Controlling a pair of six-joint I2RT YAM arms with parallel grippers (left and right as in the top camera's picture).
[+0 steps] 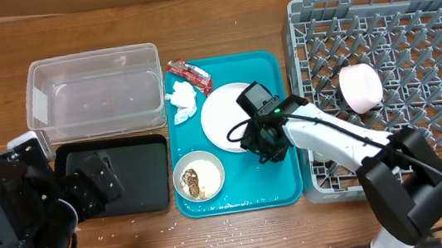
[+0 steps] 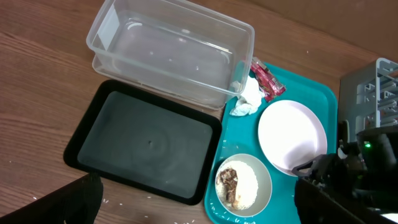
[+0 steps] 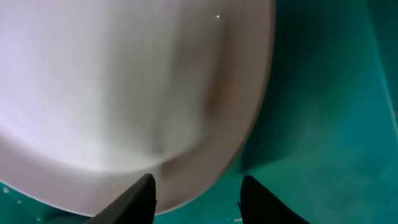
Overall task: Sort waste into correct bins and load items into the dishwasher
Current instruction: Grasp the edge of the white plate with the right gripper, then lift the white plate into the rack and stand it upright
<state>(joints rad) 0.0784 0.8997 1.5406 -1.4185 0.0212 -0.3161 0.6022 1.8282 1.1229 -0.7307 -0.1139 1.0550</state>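
Right wrist view: the right gripper hangs with its two fingers apart and clamped on nothing. The rim of the pale plate lies between them, above the teal tray; whether they touch it cannot be told. Across the table the left gripper sits over the black tray, its fingers also spread and empty.

By these pictures the job is barely begun. One pink bowl lies in the grey dish rack; a white cup is loaded too. The clear tub and the black tray hold no waste.

On the teal tray are one plate, one grey-white bowl carrying rice and brown scraps, one red-and-silver wrapper and one crumpled tissue. That makes two bowls, two bins, one rack. One cup is partly in sight.
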